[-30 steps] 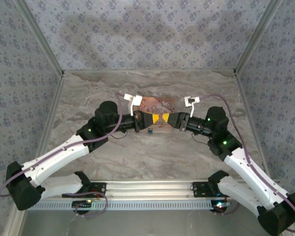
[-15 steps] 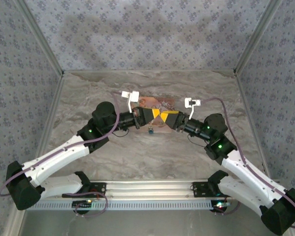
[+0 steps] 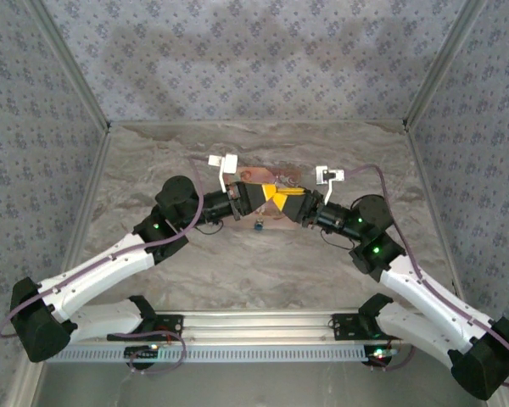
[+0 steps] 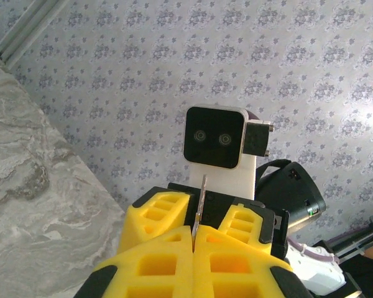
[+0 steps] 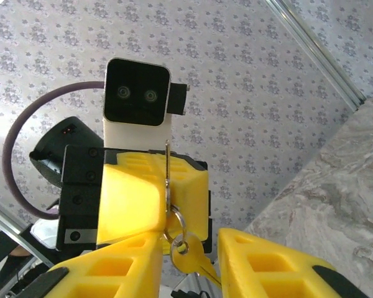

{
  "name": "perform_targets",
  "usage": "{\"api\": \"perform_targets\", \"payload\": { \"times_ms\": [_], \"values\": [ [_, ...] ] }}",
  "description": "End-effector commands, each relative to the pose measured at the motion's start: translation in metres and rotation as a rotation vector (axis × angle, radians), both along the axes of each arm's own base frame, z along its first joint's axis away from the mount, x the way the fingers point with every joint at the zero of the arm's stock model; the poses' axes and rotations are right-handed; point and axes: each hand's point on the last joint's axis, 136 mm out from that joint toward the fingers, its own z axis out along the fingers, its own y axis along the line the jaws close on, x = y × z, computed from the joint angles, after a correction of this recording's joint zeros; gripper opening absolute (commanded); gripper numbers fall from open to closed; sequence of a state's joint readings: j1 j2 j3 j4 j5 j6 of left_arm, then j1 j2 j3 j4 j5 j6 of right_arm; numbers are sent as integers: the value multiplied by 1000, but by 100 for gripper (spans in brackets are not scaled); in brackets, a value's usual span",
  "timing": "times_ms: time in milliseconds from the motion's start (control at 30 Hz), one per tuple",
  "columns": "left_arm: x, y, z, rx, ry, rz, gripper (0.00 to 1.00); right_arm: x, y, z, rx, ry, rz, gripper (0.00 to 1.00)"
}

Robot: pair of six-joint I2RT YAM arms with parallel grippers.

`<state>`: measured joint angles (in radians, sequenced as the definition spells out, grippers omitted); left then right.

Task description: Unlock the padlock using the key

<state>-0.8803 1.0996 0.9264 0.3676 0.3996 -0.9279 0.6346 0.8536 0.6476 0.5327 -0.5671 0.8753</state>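
- key (image 4: 202, 200): thin metal blade seen edge-on, pinched between the left fingers (image 4: 155, 267) and held in the air over mid-bench.
- key ring (image 5: 174, 225) hangs off it at the fingertips, and a yellow key-shaped piece (image 5: 189, 257) dangles below the ring.
- padlock (image 3: 260, 225): my best guess is the small dark object lying on the bench (image 3: 237, 280) just below the two wrists. It's too small to confirm, and neither arm has it.
- left fingers are fully closed on the key.
- right fingers (image 5: 261, 261) are partway apart, straddling the ring and yellow piece. I see no clamp on either.
- Reads as a handover or regrip of the key, with the lock not yet engaged.
- Risk: the right fingers close on the ring or dangler instead of the blade, so the key swings with no angle control.
- Risk: the left fingers let go before the right pinch is firm, and the bunch drops and may knock the padlock.
- Risk: an off-centre pinch twists the thin blade, so it won't line up with the keyway.
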Motion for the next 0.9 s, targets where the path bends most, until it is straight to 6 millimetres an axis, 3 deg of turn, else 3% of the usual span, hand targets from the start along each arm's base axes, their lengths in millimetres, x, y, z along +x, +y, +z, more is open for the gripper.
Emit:
{"api": "perform_targets", "payload": {
  "times_ms": [0, 267, 367, 467, 567, 867],
  "values": [
    [-11, -1, 19, -53, -36, -39, 0, -14, -1, 34, 45, -114, 28, 25],
    [-15, -7, 21, -56, -40, -59, 0, -13, 2, 38, 12, -139, 27, 0],
    [-14, -5, 19, -53, -39, -47, 1, -13, 1, 36, -3, -143, 23, 0],
    [-13, -2, 17, -46, -39, -30, 28, -16, 0, 33, -19, -134, 37, 0],
    [-13, 1, 17, -29, -48, -18, 40, -17, 1, 27, -51, -108, 63, 0],
    [-11, -3, 8, -1, -35, -22, 40, -26, -4, 19, -76, -70, 107, 0]
  ]
}}
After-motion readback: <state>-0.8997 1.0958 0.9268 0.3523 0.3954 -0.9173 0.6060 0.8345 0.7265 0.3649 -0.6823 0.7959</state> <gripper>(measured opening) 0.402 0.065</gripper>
